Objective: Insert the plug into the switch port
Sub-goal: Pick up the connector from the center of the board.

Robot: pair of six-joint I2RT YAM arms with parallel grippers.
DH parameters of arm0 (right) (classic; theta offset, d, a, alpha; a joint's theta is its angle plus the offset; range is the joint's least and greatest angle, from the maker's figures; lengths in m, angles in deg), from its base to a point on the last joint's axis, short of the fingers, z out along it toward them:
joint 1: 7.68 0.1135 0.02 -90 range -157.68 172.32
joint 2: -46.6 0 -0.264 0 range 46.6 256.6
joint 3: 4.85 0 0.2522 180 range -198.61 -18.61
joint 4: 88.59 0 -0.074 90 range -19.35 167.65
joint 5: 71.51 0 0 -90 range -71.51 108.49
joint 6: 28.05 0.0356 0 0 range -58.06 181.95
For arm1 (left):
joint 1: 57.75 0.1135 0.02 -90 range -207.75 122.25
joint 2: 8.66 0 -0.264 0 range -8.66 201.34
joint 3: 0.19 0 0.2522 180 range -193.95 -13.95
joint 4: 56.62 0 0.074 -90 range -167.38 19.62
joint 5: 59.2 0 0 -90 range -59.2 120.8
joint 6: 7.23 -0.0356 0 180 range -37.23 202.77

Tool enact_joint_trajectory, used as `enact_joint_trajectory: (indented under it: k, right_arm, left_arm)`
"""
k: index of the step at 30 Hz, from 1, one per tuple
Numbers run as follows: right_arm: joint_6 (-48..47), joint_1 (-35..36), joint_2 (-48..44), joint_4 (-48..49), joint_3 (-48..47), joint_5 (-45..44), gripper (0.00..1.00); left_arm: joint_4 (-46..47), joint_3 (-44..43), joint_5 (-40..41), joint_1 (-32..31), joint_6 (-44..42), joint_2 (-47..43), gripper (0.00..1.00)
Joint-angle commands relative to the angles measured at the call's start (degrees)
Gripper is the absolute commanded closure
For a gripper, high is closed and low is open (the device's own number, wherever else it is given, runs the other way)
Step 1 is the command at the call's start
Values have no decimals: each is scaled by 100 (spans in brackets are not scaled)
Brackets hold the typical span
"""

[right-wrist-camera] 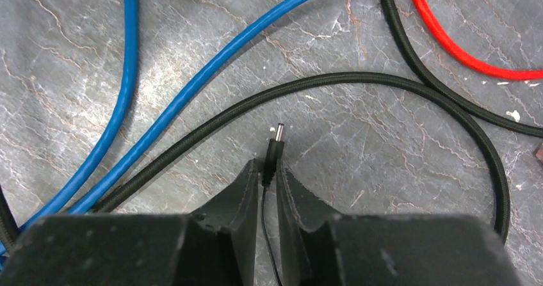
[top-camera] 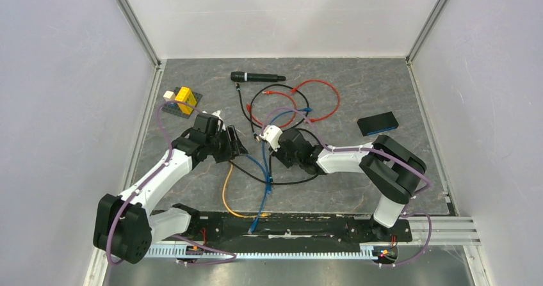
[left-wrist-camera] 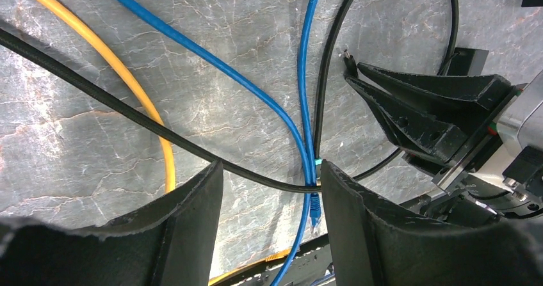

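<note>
The table (top-camera: 320, 196) is a dark grey, stone-patterned slab veined in white, closed in on three sides by plain pale walls (top-camera: 275, 17) with metal posts in the far corners. Everything below is placed against the plug (right-wrist-camera: 275, 146), which sits about mid-table, lifted just clear of the slab.

Nearest, well in front of the plug, a black mounting rail (top-camera: 307, 225) runs along the table's near edge. A yellow cable (top-camera: 225, 193) and a blue cable (top-camera: 262, 203) trail from it toward the plug.

Left of the plug and near it, the left gripper (left-wrist-camera: 270, 171) is released, its two black fingers spread wide and grasping nothing. A black cable (left-wrist-camera: 128, 116) and the blue strands cross the slab beneath the gap.

The plug itself is a small black barrel connector with a thin bright metal tip, on a thin black cord (right-wrist-camera: 264, 215). The right gripper (right-wrist-camera: 269, 169) is clenched on it – the two finger tips pinch the plug's body, the tip pokes out past them, and the cord runs back between the fingers. Just beyond the tip a braided black cable (right-wrist-camera: 358, 78) arcs across the slab.

Farther beyond the plug a red cable (right-wrist-camera: 512, 73) loops among more black cable. Beyond and to the right of the plug lies a dark flat box (top-camera: 378, 124) with a blue edge. Beyond and to the left, a yellow block (top-camera: 186, 96) stands on a dark plate (top-camera: 191, 107). Farthest, straight beyond the plug – a black microphone (top-camera: 257, 77) lying on its side
</note>
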State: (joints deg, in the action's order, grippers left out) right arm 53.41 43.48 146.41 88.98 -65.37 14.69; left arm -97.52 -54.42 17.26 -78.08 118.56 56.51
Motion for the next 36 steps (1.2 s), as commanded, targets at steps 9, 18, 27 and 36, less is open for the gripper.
enact_joint_trajectory:
  k: [9,18,27,36]
  right_arm:
    - [-48,18,-101,7,190,63,100]
    - [183,-57,-860,1074,970,366,100]
    - [379,-69,-1418,1951,1746,863,100]
    - [458,-66,-1721,2335,2030,1083,100]
  left_arm:
    - [400,114,-353,24,214,-82,37]
    - [1870,270,-1449,-73,719,1053,34]
    - [2686,37,-1544,-545,1318,1944,34]
    - [3179,-273,-1458,-1003,1732,2642,36]
